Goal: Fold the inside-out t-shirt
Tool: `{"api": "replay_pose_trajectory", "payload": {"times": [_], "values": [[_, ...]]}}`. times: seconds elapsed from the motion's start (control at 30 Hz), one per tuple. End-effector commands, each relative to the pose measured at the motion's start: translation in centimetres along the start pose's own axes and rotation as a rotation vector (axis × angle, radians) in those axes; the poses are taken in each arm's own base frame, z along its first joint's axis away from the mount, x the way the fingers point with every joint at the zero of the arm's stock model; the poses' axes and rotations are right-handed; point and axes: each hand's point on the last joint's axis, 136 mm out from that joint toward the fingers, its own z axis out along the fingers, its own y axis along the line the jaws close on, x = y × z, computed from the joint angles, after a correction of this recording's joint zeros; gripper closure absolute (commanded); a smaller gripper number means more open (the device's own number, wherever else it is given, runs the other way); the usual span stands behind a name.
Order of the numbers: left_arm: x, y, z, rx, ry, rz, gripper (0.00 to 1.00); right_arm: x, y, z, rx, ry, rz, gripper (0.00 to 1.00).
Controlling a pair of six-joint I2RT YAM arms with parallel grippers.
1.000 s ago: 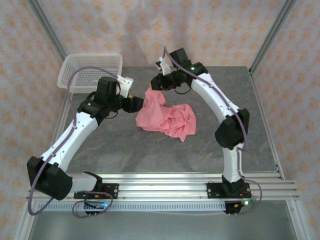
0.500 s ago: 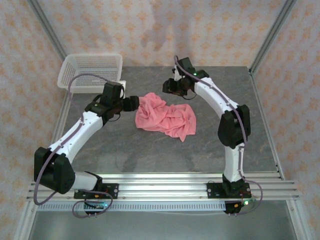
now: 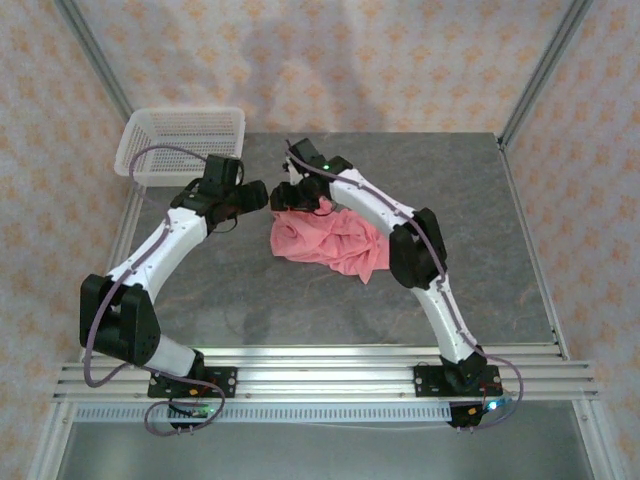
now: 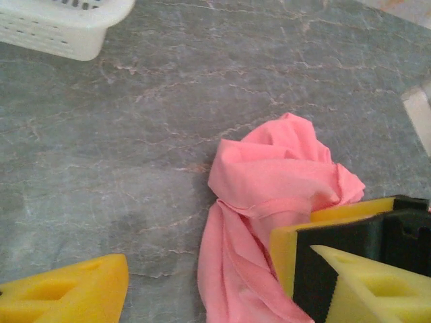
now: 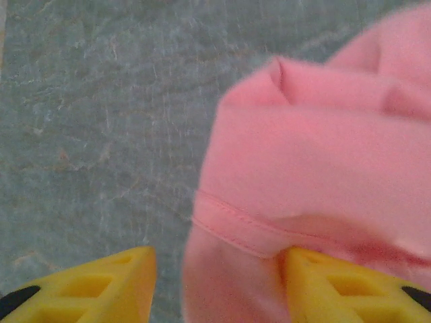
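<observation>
Crumpled salmon-pink cotton t-shirt (image 3: pixel 335 240) being straddled at hem (image 5: pixel 236 229) by half-parted right hand (image 5: pixel 217 262), likely for pinch; left hand (image 4: pixel 199 269) being held wide, empty, alongside.

Soft matt cloth t-shirt (image 3: pixel 335 245), stone-look table (image 3: pixel 300 300)

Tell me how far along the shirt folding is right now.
Done: nothing looks folded yet. The shirt lies in a crumpled heap on the table.
In hand: both grippers are open at the heap's far left end. The right gripper straddles a stitched hem and the left gripper is close beside it, with nothing clamped.
Left: probably grasping an edge, spreading the shirt flat, then all the folds.
</observation>
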Motion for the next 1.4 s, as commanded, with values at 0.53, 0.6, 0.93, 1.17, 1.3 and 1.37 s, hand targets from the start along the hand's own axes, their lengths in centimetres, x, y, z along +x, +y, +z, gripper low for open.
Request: {"api": "replay_pose_trajectory", "payload": {"times": [0.53, 0.6, 0.93, 1.17, 1.3, 1.37], "values": [[-2.7, -2.7, 1.3, 0.240, 0.007, -0.168, 0.30, -0.6, -1.2, -21.3, -0.066, -0.170, -0.030, 1.00], [-2.1, -3.9, 1.8, 0.261, 0.034, -0.146, 0.31, 3.6, -4.8, -19.9, -0.005, -0.121, 0.034, 1.00], [5.8, -10.3, 7.0, 0.199, 0.260, 0.147, 0.46, 16.1, -14.4, -14.8, 0.217, 0.085, 0.207, 1.00], [7.6, -12.4, 8.9, 0.220, 0.323, 0.319, 0.51, 18.3, -15.9, -14.9, 0.276, 0.110, 0.216, 1.00], [8.3, -12.5, 10.3, 0.131, 0.355, 0.376, 0.51, 18.0, -15.7, -14.8, 0.265, 0.110, 0.223, 1.00], [8.8, -12.0, 11.3, 0.081, 0.381, 0.379, 0.50, 17.6, -15.5, -14.8, 0.263, 0.101, 0.226, 1.00]]}}
